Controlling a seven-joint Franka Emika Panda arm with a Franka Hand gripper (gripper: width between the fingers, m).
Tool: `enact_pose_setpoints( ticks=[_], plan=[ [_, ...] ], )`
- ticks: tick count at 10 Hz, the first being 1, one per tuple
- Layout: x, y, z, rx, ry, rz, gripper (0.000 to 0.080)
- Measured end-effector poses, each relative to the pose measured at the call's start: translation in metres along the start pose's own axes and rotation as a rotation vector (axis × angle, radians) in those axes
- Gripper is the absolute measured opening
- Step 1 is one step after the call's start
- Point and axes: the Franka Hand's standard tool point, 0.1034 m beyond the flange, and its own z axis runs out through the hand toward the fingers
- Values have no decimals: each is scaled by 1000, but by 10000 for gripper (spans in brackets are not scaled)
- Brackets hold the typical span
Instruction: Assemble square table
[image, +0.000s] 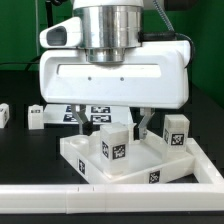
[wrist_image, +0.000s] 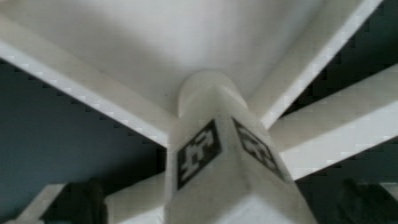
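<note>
The square table's white slab (image: 150, 170) lies underside up at the front of the table. One tagged white leg (image: 113, 145) stands upright on it toward the exterior view's left. A second leg (image: 176, 131) stands at its right corner. My gripper (image: 113, 126) hangs straight over the first leg, open, with a finger (image: 80, 120) on each side and a gap to the leg. The wrist view looks down that leg (wrist_image: 222, 140) onto the slab's ribs (wrist_image: 89, 80). The dark fingertips (wrist_image: 80, 203) show only at the picture's edge.
Two loose tagged legs (image: 37, 117) (image: 3, 113) lie on the black table at the exterior view's left. The marker board (image: 97, 111) shows behind the gripper. A long white bar fence (image: 100, 202) runs along the front.
</note>
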Motion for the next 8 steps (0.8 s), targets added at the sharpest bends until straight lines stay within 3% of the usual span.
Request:
enact_pose_setpoints(
  ticks=[3,8],
  plan=[
    [0,-2,3,-22,6,-378,649],
    [2,-3,1,-53,4,-707,649]
  ],
)
